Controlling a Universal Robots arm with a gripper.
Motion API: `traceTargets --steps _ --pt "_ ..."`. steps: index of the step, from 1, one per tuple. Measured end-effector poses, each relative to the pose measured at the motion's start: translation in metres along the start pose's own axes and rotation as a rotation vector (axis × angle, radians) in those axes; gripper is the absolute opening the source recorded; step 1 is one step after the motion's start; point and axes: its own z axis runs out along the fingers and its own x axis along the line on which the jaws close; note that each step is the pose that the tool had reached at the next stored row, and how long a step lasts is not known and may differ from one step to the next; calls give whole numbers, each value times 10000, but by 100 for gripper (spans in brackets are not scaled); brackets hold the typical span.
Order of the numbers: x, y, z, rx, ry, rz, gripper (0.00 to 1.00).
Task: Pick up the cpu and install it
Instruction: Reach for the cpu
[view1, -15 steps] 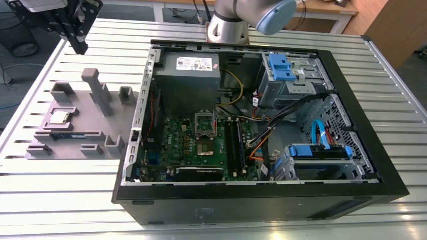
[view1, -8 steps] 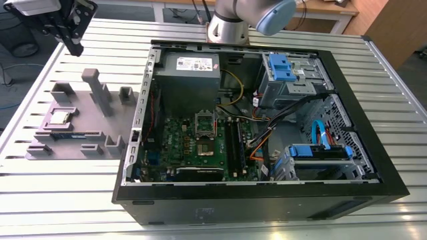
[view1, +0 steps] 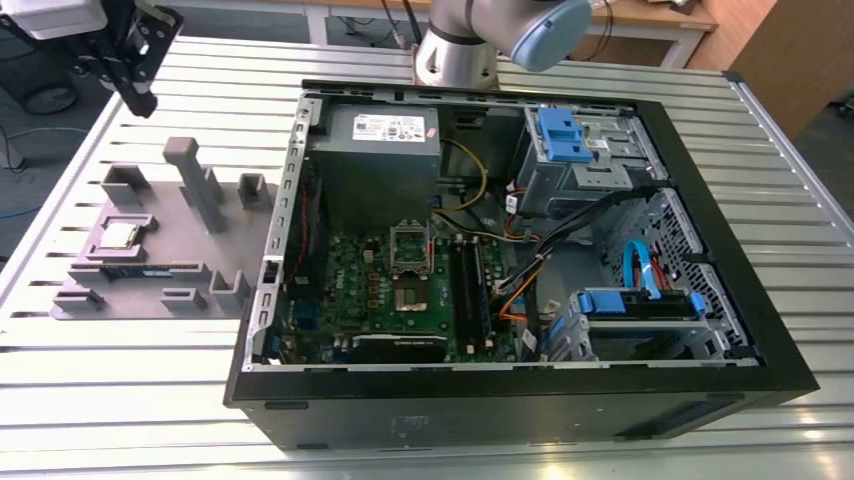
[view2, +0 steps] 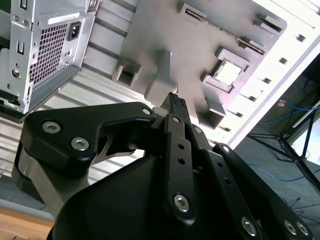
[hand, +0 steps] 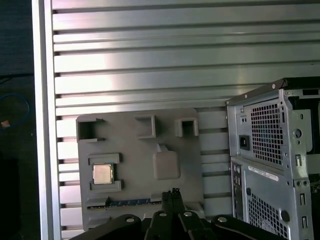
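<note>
Gripper (hand: 173, 192), empty with fingers pressed together, hangs over the grey tray (hand: 185, 150) where the cpu (hand: 102, 174) lies in its pocket, on the exterior view's left of the computer case (view1: 534, 405); I think descending closed could strike the chip.

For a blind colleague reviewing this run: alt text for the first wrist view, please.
The cpu lies in a pocket of a grey tray on a slatted metal table, untouched. The tool, shut and empty, points at the tray, apart from the cpu; a computer case stands beside the tray.
</note>
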Motion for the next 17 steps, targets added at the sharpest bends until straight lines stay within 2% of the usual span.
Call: traceTargets --steps 17 --pt "218 -21 97 -1 0 1 11"
